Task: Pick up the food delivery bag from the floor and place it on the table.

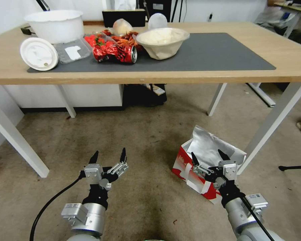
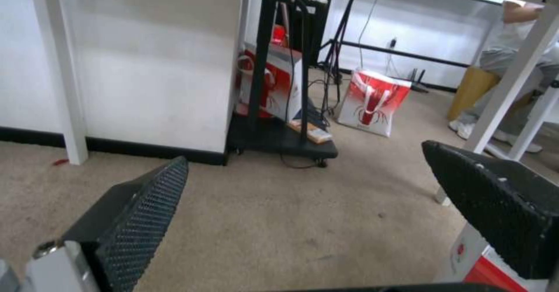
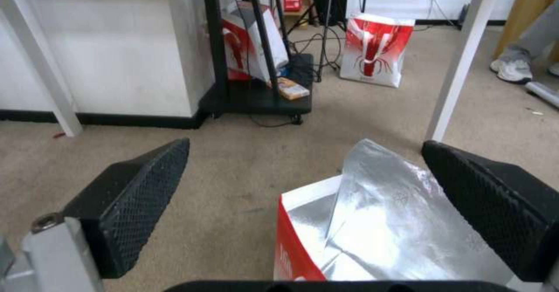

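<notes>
Food delivery bag (image 1: pixel 190 160) sits on the floor (image 1: pixel 143 140), upright but leaning, close to the table (image 1: pixel 224 72) leg on the robot's right side. Mouth open; silver foil lining (image 3: pixel 384 209) stands up as a loose creased flap above the rim. White strap handles (image 1: pixel 195 182) droop down the red near panel.

Right gripper (image 1: pixel 209 157) hovers over the bag's near rim, fingers apart, nothing between them, no contact seen. Right wrist view confirms: pads spread either side of the foil flap, bag mouth below. Left gripper (image 1: pixel 108 155) hangs over bare floor, well apart from the bag, fingers also apart, idle.

Handling, est.: paper w/ foil liner, so light, thin-walled, soft; walls will buckle under a side squeeze. Foil looks slick and crumples easily, poor purchase, may tear or slip. Contents not visible; weight unknown, prob. low since the bag sags.

Rec. grasp pt: strap handles or the stiffer folded rim of the red panel, not the loose foil. Risk: bag tips or swings on lift; table edge clearance needs care. Table mat (image 1: pixel 224 53) has free space on the right.
</notes>
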Robot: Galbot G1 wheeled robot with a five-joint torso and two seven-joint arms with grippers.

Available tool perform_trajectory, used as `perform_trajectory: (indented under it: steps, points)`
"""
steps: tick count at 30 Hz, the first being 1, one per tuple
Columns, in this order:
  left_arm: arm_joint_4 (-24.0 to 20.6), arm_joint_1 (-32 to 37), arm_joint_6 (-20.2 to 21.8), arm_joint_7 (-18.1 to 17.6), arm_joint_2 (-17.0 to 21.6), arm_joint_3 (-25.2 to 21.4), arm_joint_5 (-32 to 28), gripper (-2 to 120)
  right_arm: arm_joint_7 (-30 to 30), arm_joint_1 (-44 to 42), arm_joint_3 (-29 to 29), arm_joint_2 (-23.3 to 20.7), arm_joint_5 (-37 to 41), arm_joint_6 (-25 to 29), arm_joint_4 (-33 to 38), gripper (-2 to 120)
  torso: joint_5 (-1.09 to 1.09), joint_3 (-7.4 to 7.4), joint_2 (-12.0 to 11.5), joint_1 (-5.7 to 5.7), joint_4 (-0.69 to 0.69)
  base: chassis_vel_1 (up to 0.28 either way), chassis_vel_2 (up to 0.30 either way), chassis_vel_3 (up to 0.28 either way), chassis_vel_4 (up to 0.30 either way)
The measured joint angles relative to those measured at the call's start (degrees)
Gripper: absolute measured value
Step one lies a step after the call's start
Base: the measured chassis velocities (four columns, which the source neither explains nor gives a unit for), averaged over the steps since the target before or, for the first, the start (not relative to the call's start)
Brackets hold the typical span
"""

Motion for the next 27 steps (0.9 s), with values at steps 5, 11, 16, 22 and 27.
perform_trajectory:
  steps: [5,11,16,22,27]
  points:
    - [0.0,0.1,0.0,0.1,0.0,0.0,0.0,100,0.0,0.0,0.0,0.0,0.0,0.0,0.0,100,0.00,-0.95,-1.1,-0.15,0.00,0.000,0.000,0.000,0.000]
    - [0.0,0.1,-0.1,0.2,-0.1,0.0,0.0,100,0.0,0.0,0.1,-0.1,0.1,0.1,0.0,100,0.00,-2.46,-2.6,-0.17,0.00,0.000,0.000,0.000,0.000]
    - [-0.3,0.4,-0.1,0.3,-0.1,0.0,0.2,100,0.0,-0.2,0.2,-0.3,0.2,0.2,0.1,100,0.00,-2.74,-3.6,-0.33,0.00,0.000,0.000,0.000,0.000]
    - [-0.3,0.4,-0.2,0.4,-0.1,0.0,0.2,100,-0.1,-0.2,0.2,-0.3,0.3,0.3,0.1,100,0.00,-2.74,-3.8,-0.42,0.00,0.000,0.000,0.000,0.000]
    - [0.2,0.4,-0.8,0.5,0.0,-0.1,0.2,100,-0.1,-0.1,0.0,0.0,0.1,0.3,-0.2,100,0.00,-2.74,-3.7,-0.43,0.00,0.000,0.000,0.000,0.000]
